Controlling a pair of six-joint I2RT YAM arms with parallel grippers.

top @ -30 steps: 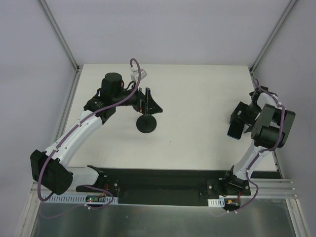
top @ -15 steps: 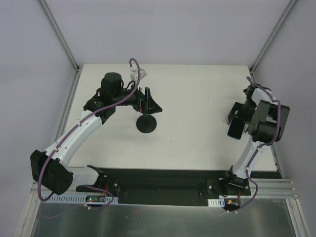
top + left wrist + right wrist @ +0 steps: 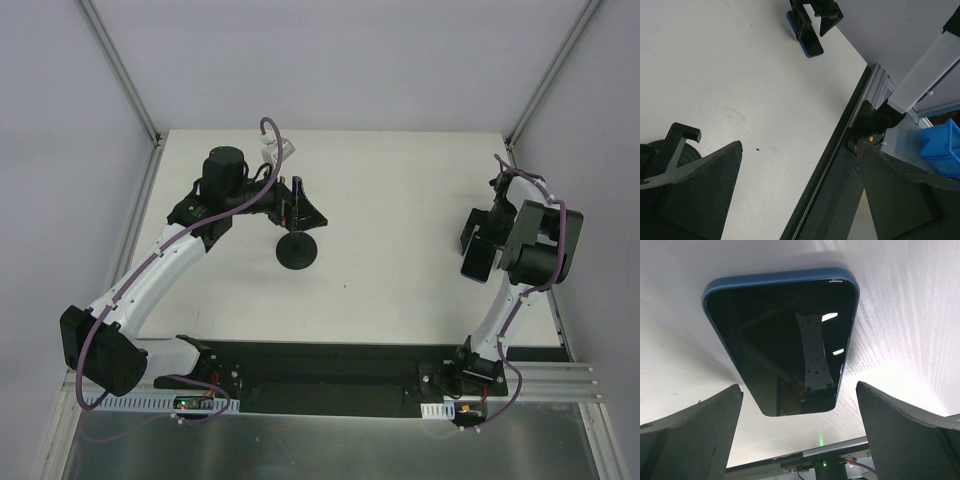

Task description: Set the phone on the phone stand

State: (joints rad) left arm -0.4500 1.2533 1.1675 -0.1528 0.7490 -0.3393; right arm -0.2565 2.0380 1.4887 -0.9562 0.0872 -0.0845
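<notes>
The phone (image 3: 782,340), black face with a blue edge, lies flat on the white table near its right edge; it also shows in the top view (image 3: 474,260) and far off in the left wrist view (image 3: 808,42). My right gripper (image 3: 799,387) is open just above the phone, one finger on each side of its near end, touching nothing. The black phone stand (image 3: 297,250) stands left of centre. Its holder (image 3: 683,133) shows beside my left finger (image 3: 700,195). My left gripper (image 3: 300,208) is open and empty, right over the stand's top.
Aluminium frame posts (image 3: 120,75) and grey walls close in the table. A black strip and metal rail (image 3: 330,375) run along the near edge by the arm bases. A blue bin (image 3: 942,150) stands off the table beyond that rail.
My right arm has turned its open gripper a little in place over the phone. The left arm, the stand and the phone have not moved.
</notes>
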